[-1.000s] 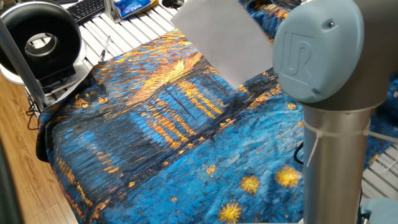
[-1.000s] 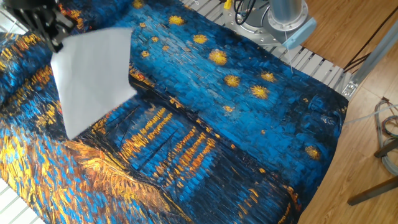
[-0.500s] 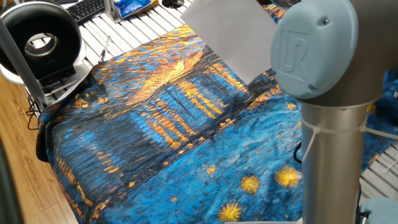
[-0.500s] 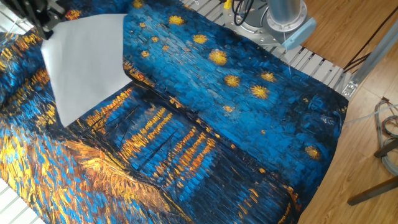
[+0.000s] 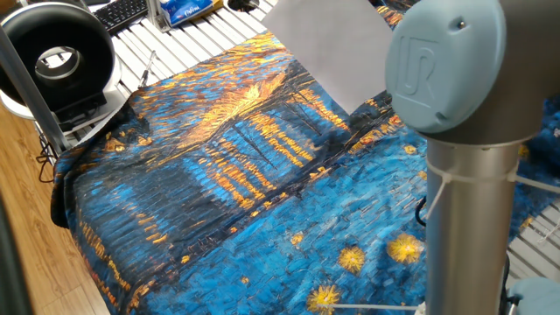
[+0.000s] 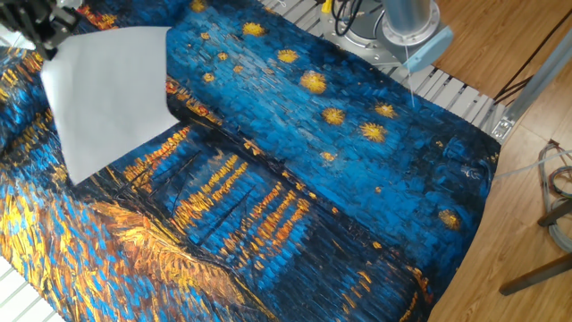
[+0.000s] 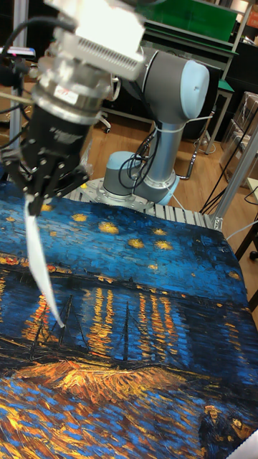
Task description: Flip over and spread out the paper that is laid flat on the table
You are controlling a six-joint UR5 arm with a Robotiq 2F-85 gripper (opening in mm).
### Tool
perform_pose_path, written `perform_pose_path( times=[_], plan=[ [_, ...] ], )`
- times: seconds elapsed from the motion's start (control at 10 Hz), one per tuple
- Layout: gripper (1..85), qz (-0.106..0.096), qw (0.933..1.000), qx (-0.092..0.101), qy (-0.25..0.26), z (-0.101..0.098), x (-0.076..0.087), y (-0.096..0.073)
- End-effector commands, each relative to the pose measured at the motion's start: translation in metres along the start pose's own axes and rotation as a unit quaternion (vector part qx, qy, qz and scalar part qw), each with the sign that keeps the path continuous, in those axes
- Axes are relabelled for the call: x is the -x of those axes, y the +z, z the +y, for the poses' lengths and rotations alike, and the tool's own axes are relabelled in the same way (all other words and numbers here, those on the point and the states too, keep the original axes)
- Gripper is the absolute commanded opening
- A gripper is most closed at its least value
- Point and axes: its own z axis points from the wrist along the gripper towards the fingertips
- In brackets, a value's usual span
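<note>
The gripper (image 7: 32,201), at the left of the tall fixed view, had its jaws closed down on the upper edge of the paper (image 7: 39,269), which hung from them almost edge-on as a narrow white strip tapering toward the table (image 7: 165,323); whether the lowest corner touched the cloth could not be told from this view. In the other fixed view the same sheet (image 6: 112,94) appeared broad and flat-faced at the far left, lifted and tilted over the orange-streaked part of the table (image 6: 340,179), with the gripper (image 6: 40,27) only partly in frame at its top corner. In one fixed view the paper (image 5: 328,48) lay in the upper middle of the picture, partly hidden on the right by the arm (image 5: 464,149). The step in hand appeared to be the turn-over itself, with the sheet raised but not yet laid on its other face. To do it well, the grip should probably hold until the free edge rests on the cloth, then travel past that edge so the sheet folds over its own line and settles without curling; a slow, low sweep would likely limit flutter, and release ought to come only once most of the sheet lies flat.
</note>
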Motion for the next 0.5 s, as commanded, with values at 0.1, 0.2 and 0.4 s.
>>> perform_pose_path(
  times=[0.1, 0.2, 0.4],
  plan=[
    [1.0, -0.023, 0.999, -0.024, -0.029, -0.022, 0.007, 0.037],
    [1.0, -0.026, 0.9992, -0.02, -0.025, -0.016, 0.008, 0.042],
    [1.0, -0.037, 0.9992, 0.006, 0.008, 0.011, 0.013, 0.052]
  ],
)
